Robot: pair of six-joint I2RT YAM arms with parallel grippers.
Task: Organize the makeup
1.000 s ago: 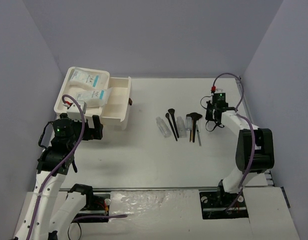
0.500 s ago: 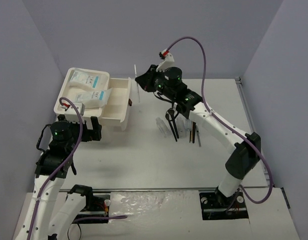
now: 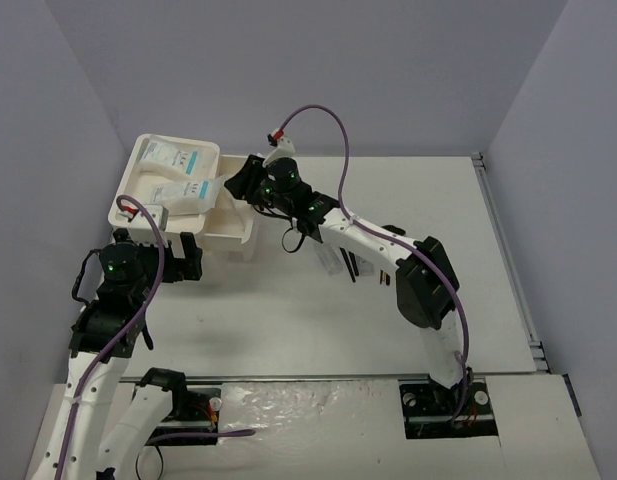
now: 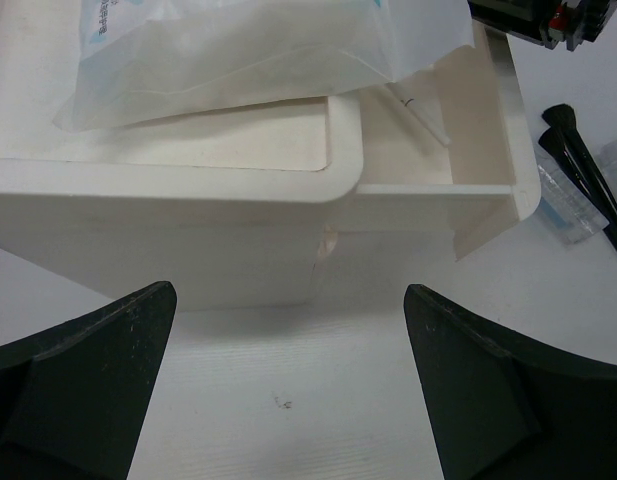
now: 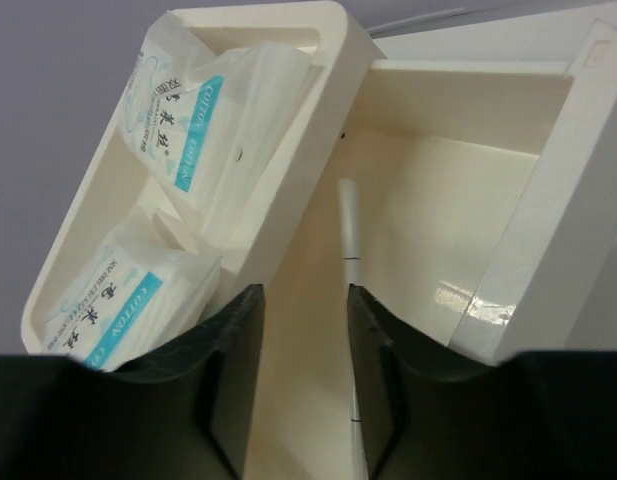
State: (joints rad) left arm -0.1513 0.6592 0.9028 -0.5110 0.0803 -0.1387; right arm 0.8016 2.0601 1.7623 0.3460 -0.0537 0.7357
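Lately changed: a second before, my right gripper (image 5: 303, 298) hung at the far right of the table (image 3: 438, 190), beside the loose row of makeup. It then crossed leftward carrying a thin white stick (image 5: 345, 220) and ended over the open drawer (image 5: 548, 180).
Right gripper: its fingers stood partly apart and gripped nothing. The stick lay loose on the drawer floor, seen through the gap between them.
Left gripper (image 4: 288, 290): it was spread wide and empty, high before the white box (image 4: 168, 230), much as a second before.
Stick: slim, straight and pale, with a finer end. It rested close to the box wall.
Drawer and box: smooth cream plastic with rounded corners and a glossy rim. The drawer stuck out to the right of the box.
Packets: the far packet (image 3: 173, 155) and near packet (image 3: 185, 190), soft crinkled white film with teal labels, lay in the tray on top of the box.
On the table: black brushes (image 4: 578, 160) with flared heads and clear tubes (image 4: 573, 200) lay in a row right of the drawer.
Right arm pose: stretched long from its near-right base, reaching far left, wrist nearly level above the drawer.
Left arm pose: elbow folded, wrist aimed at the box.
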